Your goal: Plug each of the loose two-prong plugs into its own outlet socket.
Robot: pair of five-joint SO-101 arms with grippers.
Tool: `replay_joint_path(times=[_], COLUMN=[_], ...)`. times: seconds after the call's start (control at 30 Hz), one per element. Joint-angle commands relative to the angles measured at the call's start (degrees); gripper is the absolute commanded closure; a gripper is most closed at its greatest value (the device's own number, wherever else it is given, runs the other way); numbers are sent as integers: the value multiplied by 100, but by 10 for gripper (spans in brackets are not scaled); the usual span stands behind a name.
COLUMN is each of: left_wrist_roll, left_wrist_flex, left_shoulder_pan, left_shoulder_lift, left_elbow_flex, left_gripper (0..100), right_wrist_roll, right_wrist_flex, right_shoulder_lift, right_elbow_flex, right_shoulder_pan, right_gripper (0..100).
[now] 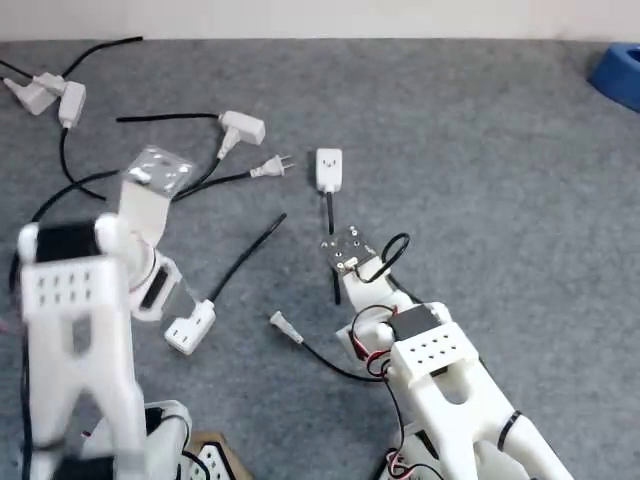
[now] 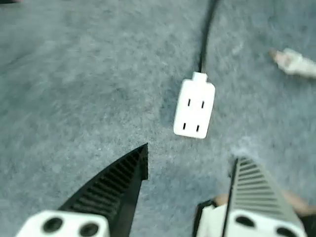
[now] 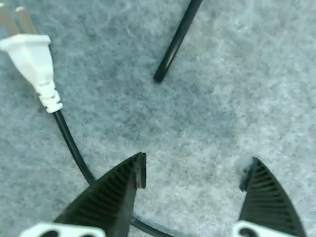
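Note:
A white outlet socket (image 1: 190,327) (image 2: 194,109) lies on the grey carpet, its black cord running away from it. My left gripper (image 1: 165,290) (image 2: 190,155) hovers open just short of that socket, holding nothing. A loose two-prong plug (image 1: 285,325) (image 3: 29,54) lies between the arms on a black cord; it also shows at the edge of the left wrist view as the plug (image 2: 296,64). My right gripper (image 1: 345,275) (image 3: 197,160) is open above bare carpet beside this plug. A second socket (image 1: 328,170) and a second plug (image 1: 270,167) lie farther back.
A cut black cord end (image 3: 158,76) lies ahead of the right gripper. An angled white adapter (image 1: 243,127) and two more white pieces (image 1: 50,97) with cords lie at the back left. A blue object (image 1: 620,75) is at the far right edge.

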Motion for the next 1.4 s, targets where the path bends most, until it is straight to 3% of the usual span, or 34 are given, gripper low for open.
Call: replay_joint_path(times=[0.0,0.1,0.2,0.5,0.77,1.0,1.37], left_wrist_roll=[-1090,-1688,-1802,-1125,-941,-958,-949], left_wrist_flex=[97,70,44,-1547,-2171,-2145,-440], left_shoulder_pan=[4,13,242,1042,884,646,646], left_shoulder_lift=[1270,1921,2316,3415,4075,3802,2132], left_elbow_flex=[-505,-620,-646,-66,84,57,-760], left_gripper=[722,723,723,723,771,772,772], right_wrist_roll=[62,62,62,62,62,62,62], right_wrist_flex=[31,31,31,31,31,31,31], right_shoulder_lift=[-171,-171,-171,-171,-171,-171,-136], right_elbow_flex=[-66,-66,-75,-66,-66,-66,-48], right_shoulder_pan=[40,40,40,40,40,40,-127], right_gripper=[701,701,701,701,701,701,701])
